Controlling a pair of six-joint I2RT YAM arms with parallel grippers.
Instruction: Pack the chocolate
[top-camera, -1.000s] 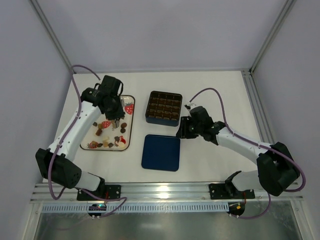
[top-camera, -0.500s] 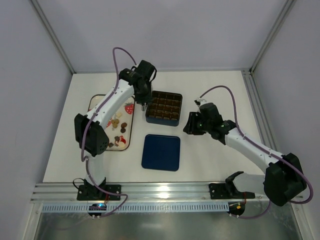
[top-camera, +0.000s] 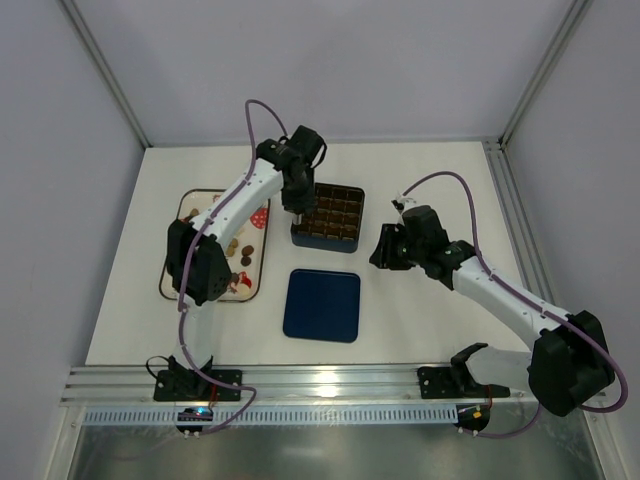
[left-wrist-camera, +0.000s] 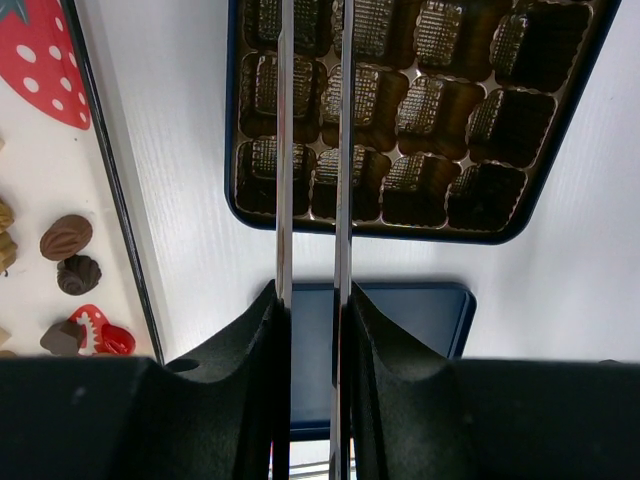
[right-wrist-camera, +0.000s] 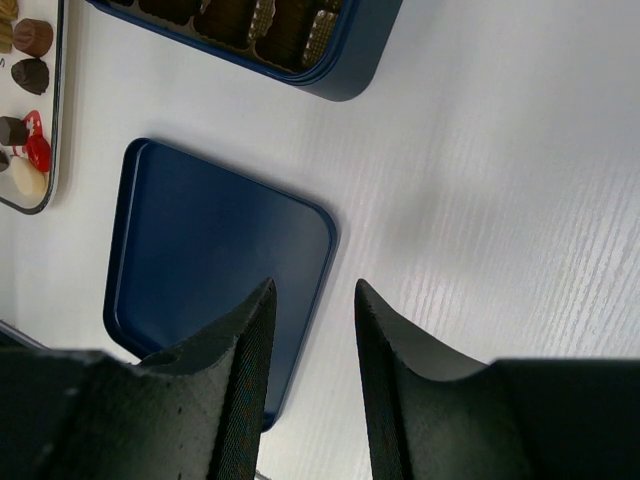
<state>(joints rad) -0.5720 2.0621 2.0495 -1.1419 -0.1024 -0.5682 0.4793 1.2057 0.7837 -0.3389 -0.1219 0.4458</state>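
The chocolate pieces lie on the white tray (top-camera: 264, 252) at the left: a light brown one (left-wrist-camera: 66, 237), a dark one (left-wrist-camera: 78, 274), and more along its near end (top-camera: 240, 283). My left gripper (top-camera: 297, 208) hangs over the left edge of the dark-blue box (top-camera: 328, 216). Its long metal fingers (left-wrist-camera: 284, 150) stand narrowly apart, with their tips out of the wrist view. I cannot make out a piece between them. The box's brown grid cells (left-wrist-camera: 480, 195) look empty. My right gripper (right-wrist-camera: 312, 285) is open, low over the table, right of the box.
The flat dark-blue lid (top-camera: 321, 305) lies in front of the box, and its right edge (right-wrist-camera: 325, 250) is just left of the right gripper. Red strawberry pictures (left-wrist-camera: 40, 60) are printed on the tray. Grey walls and metal posts enclose the table.
My left arm swung from the tray to the box's left edge, with its fingers the same distance apart. The right gripper shifted slightly right and stayed open.
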